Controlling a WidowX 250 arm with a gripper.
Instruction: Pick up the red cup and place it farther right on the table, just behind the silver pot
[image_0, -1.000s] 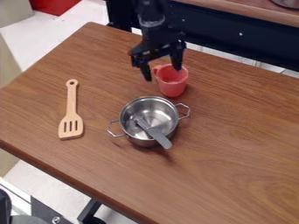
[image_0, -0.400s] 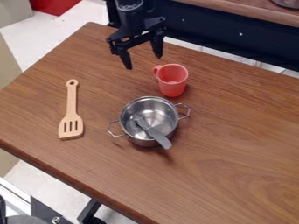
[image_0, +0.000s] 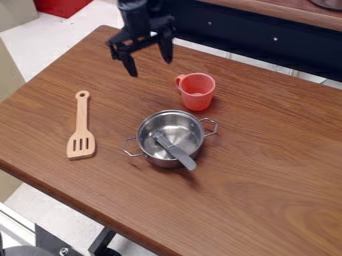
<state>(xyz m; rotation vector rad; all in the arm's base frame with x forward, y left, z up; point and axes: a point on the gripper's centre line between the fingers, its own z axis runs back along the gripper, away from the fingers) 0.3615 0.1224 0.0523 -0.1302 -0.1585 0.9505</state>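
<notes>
Wood-grained worktop (image_0: 267, 165), red cup (image_0: 197, 97) near the black gripper (image_0: 151, 68).
Released fingers (image_0: 128, 63) hang spread, up and left of the smooth, tapered cup, whose long axis is upright and whose handle points toward them; closer to the camera, a grey utensil (image_0: 179, 154) leans in a shiny metal pot (image_0: 191, 126), left of which lies a slotted wooden spatula (image_0: 82, 120).
</notes>
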